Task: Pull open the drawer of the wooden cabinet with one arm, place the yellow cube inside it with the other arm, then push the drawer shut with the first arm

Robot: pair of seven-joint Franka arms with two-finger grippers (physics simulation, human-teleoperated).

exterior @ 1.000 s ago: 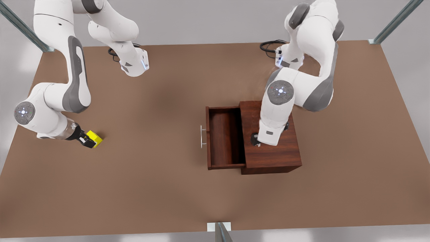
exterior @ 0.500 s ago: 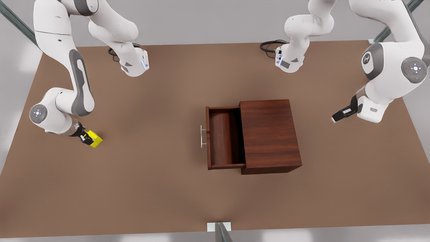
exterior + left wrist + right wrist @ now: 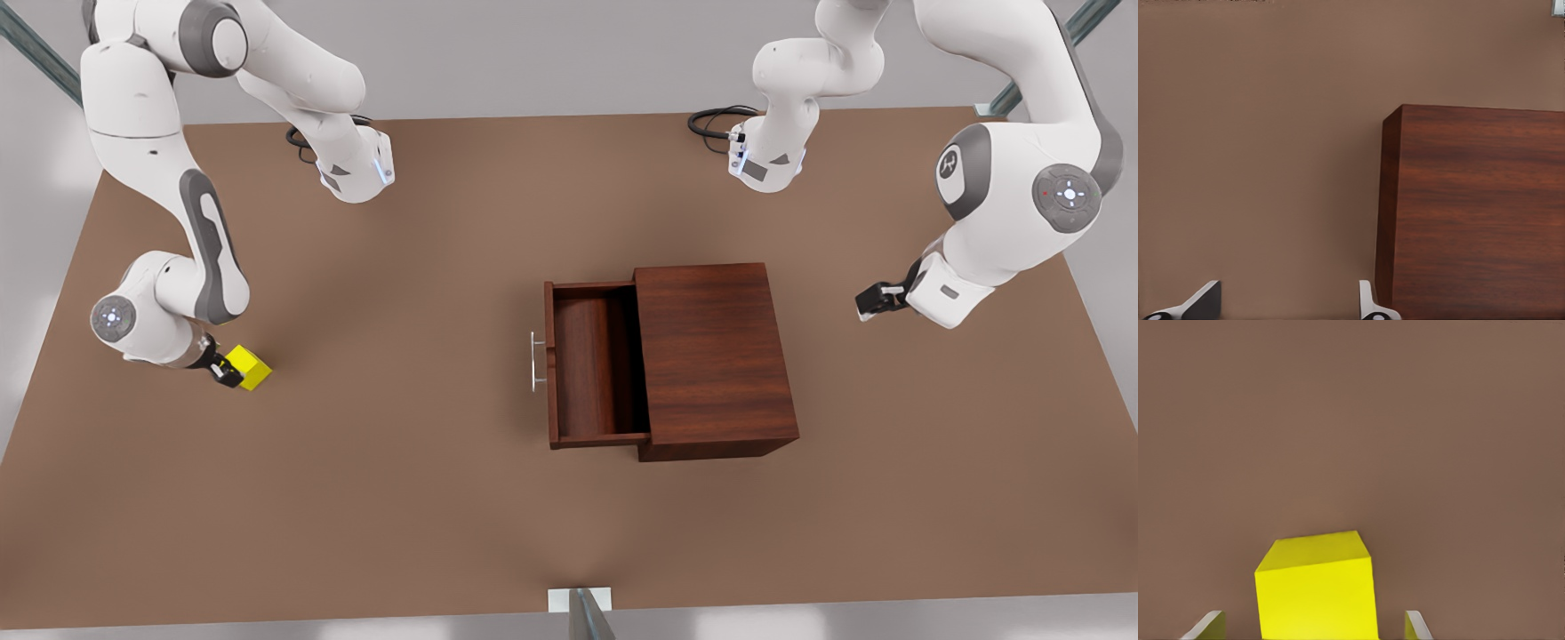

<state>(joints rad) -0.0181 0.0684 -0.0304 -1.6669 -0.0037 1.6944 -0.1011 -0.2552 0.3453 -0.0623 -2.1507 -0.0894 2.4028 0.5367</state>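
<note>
The yellow cube (image 3: 248,368) sits on the bench (image 3: 400,498) at the front view's left, between the spread fingers of my right gripper (image 3: 224,373), not clamped. The drawer (image 3: 591,364) stands pulled out of the cabinet (image 3: 716,356). My left gripper (image 3: 867,302) hangs released at the right.

I see a bright yellow cube (image 3: 250,368), a glossy reddish-brown wood-grain cabinet (image 3: 716,356), a plain brown table (image 3: 400,498), white-and-grey arms.
</note>
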